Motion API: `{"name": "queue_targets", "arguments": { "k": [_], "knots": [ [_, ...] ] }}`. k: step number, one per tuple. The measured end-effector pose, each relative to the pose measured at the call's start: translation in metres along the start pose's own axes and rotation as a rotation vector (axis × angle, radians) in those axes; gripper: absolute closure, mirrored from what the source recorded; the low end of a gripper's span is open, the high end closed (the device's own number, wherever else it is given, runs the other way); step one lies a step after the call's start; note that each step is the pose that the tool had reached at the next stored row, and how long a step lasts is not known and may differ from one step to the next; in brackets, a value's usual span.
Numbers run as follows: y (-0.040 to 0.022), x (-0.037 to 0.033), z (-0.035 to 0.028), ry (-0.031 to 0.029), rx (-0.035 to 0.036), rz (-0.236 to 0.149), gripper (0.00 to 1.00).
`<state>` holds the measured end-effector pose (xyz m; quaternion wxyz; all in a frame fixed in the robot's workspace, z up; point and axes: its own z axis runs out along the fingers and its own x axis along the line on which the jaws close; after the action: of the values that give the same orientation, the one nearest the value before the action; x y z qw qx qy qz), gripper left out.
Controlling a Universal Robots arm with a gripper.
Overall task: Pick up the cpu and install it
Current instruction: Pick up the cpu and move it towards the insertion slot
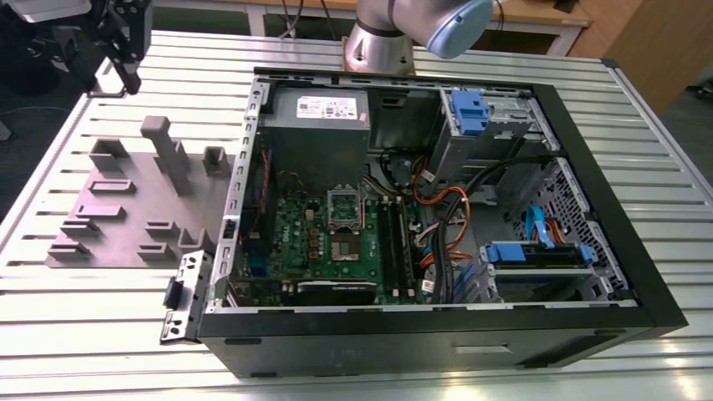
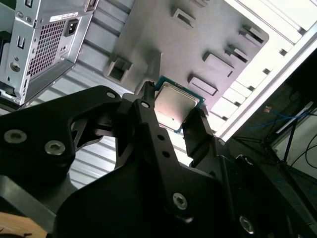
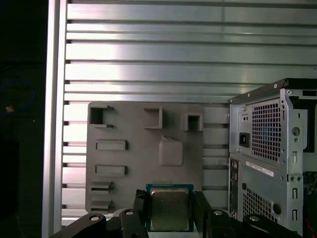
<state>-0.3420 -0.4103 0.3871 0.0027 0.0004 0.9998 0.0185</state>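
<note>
Gripper (image 2: pixel 174 111) is pinching the cpu (image 3: pixel 169 210), fingers (image 2: pixel 151 124) on two opposite edges, and both wrist views show it.

Going big to small: we've got a slatted metal table (image 1: pixel 112 317) and an open pc case (image 1: pixel 390 351) lying on its side. A grey tray (image 3: pixel 133 129) of pockets sits just beside the case, on the exterior view's left. Inside the case, the board (image 1: pixel 317 242) has a silver socket (image 1: pixel 344 209) roughly in the middle.

The cpu looks to be held up in the air over the tray side, well apart from the socket.

Handling, imo: it's super light, stiff and thin. The metal lid is prob slick, and we'd guess the underside contacts are the fragile bit. So edges only and a gentle squeeze, which is basically how it's held rn.

Orientation: the shiny lid faces the wrist cams, so the flat underside faces away from them. It's pretty much square, so no real long axis afaict. We can't make out a corner mark, so which way it's clocked is unclear.
</note>
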Motion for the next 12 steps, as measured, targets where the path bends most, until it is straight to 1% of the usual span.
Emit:
{"name": "queue_targets", "arguments": {
  "k": [3,12],
  "knots": [
    [-0.0007,-0.0010,0.0000,-0.0001,0.0000,0.000,0.53],
    [-0.0008,-0.0075,0.0000,0.0001,0.0000,0.000,0.53]
  ]
}}
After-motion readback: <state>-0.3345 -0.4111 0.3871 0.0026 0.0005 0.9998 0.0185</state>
